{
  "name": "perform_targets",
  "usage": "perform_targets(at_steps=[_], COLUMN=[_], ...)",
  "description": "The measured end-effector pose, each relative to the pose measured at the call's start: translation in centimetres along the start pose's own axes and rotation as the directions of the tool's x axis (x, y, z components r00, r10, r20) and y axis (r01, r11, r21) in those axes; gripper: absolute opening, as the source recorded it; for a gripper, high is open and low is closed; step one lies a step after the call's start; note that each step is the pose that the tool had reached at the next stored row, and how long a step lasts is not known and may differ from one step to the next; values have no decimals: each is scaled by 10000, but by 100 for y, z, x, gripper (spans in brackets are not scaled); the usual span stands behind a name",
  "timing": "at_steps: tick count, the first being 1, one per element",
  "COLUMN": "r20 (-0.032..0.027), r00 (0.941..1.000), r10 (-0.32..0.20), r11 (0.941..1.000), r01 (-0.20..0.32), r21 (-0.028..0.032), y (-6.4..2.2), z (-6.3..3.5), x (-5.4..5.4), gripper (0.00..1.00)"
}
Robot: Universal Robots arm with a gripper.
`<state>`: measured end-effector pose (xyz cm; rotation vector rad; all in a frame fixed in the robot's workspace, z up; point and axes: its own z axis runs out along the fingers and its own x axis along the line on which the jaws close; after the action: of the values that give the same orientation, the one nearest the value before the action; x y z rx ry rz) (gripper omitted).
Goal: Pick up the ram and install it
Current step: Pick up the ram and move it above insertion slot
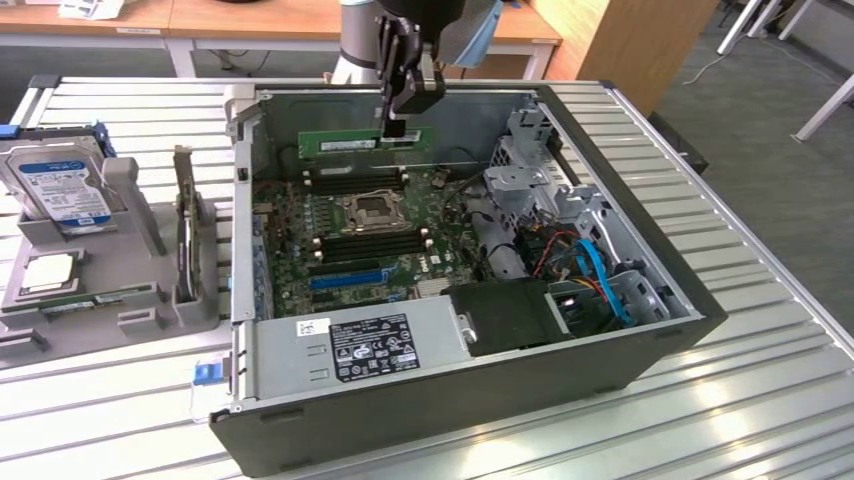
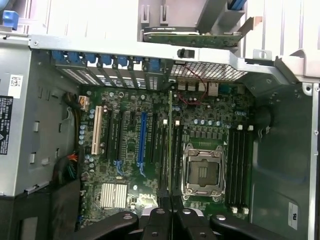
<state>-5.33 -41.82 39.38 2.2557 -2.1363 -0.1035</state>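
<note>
the open computer case [image 1: 534,400] holds the motherboard [image 1: 360,235] and a grey power supply [image 1: 287,350], its label too small to read; over the board near the far wall the gripper [image 1: 395,130] is pinched shut on the ram [image 1: 344,144]. the case sits on a slatted metal table [image 1: 747,420], a hard drive [image 1: 60,185] in a grey holder [image 1: 147,320] at the exterior view's left, wooden desks [image 1: 254,15] beyond.

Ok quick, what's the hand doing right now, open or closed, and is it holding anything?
Hand: closed on the ram, holding it on edge above the motherboard.
</note>
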Motion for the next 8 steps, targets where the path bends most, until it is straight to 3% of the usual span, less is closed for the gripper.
perform_targets(at_steps=[8], r20=[0], r00=[10000], r10=[0], r11=[10000], r01=[0], r21=[1], y=[-4], z=[3], x=[-62], gripper=[11])
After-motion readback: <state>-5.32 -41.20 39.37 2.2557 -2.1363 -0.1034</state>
